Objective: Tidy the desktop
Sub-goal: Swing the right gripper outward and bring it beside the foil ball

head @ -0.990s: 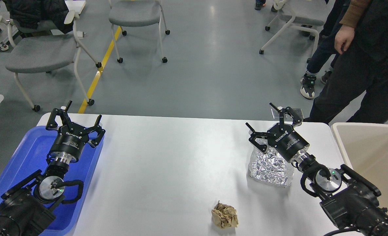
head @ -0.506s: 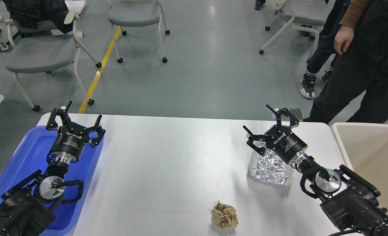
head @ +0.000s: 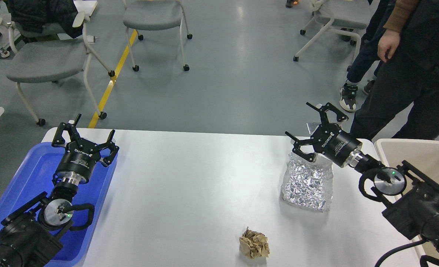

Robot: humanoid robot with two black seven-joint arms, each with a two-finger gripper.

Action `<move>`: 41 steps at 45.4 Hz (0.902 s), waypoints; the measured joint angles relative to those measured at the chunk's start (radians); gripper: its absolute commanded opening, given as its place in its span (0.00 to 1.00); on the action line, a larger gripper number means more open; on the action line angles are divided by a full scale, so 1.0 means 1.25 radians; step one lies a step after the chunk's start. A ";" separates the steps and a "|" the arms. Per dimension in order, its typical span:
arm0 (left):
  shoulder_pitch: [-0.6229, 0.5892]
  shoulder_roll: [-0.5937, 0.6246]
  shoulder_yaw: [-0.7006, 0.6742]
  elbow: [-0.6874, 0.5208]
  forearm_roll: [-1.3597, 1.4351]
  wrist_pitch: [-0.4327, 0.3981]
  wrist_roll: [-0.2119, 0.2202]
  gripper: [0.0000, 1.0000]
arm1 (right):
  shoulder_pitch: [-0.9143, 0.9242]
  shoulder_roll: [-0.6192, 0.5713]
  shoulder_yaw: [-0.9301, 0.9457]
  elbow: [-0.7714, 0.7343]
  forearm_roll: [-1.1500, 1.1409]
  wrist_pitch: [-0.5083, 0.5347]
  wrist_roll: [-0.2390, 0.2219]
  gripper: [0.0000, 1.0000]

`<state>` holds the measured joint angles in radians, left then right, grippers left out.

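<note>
Worktop: the white worktop point(head: 189, 178) fills the lower middle of the view, between a blue tray point(head: 26, 174) on the left and a beige bin point(head: 419, 159) on the right.
Clutter: a crumpled foil bag point(head: 308, 181) is seen right of centre; a brown paper ball point(head: 254, 243) is seen near the front edge, well apart from it.
Right tool point(head: 317, 128): fingers spread wide, nothing held — since a second ago it has been lifted slightly, and it still hangs over the bag's top.
Left tool point(head: 84, 135): fingers spread, empty, held above the tray's inner edge; unmoved.
Meaning: neither item has been picked up. The bag appears unshifted, so a fresh approach is judged necessary.
</note>
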<state>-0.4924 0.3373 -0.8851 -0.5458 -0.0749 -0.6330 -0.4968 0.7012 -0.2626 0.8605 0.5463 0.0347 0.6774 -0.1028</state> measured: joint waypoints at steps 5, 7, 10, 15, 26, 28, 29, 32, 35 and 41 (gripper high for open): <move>0.000 0.000 0.000 0.000 0.000 0.000 0.000 1.00 | 0.028 -0.035 -0.002 0.001 -0.027 -0.001 0.000 1.00; 0.000 0.000 0.000 0.000 0.000 0.000 0.000 1.00 | 0.042 -0.051 -0.007 0.002 -0.042 -0.001 0.000 1.00; 0.000 0.000 0.000 0.000 0.000 0.000 0.000 1.00 | 0.061 -0.077 -0.019 0.002 -0.062 -0.001 0.000 1.00; 0.000 0.000 0.000 0.000 0.000 -0.002 0.000 1.00 | 0.096 -0.121 -0.045 0.008 -0.094 -0.001 0.000 1.00; 0.000 0.000 0.000 0.000 0.001 -0.004 0.000 1.00 | 0.151 -0.206 -0.105 0.035 -0.148 -0.002 0.000 1.00; 0.000 0.000 0.000 0.000 0.001 -0.004 0.000 1.00 | 0.158 -0.219 -0.117 0.044 -0.161 -0.001 0.000 1.00; 0.000 0.000 0.000 0.000 0.001 -0.004 0.000 1.00 | 0.162 -0.226 -0.125 0.050 -0.173 0.000 0.000 1.00; 0.000 0.000 0.000 0.000 0.001 -0.005 0.000 1.00 | 0.168 -0.242 -0.143 0.069 -0.210 0.000 0.001 1.00; 0.000 0.000 0.000 0.000 0.001 -0.005 0.000 1.00 | 0.172 -0.256 -0.161 0.093 -0.269 0.001 0.001 1.00; 0.000 0.000 0.000 0.000 0.001 -0.005 0.000 1.00 | 0.177 -0.271 -0.181 0.129 -0.397 0.000 0.002 1.00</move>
<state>-0.4926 0.3375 -0.8851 -0.5461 -0.0735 -0.6393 -0.4969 0.9225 -0.6009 0.6347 0.7076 -0.4617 0.6778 -0.1009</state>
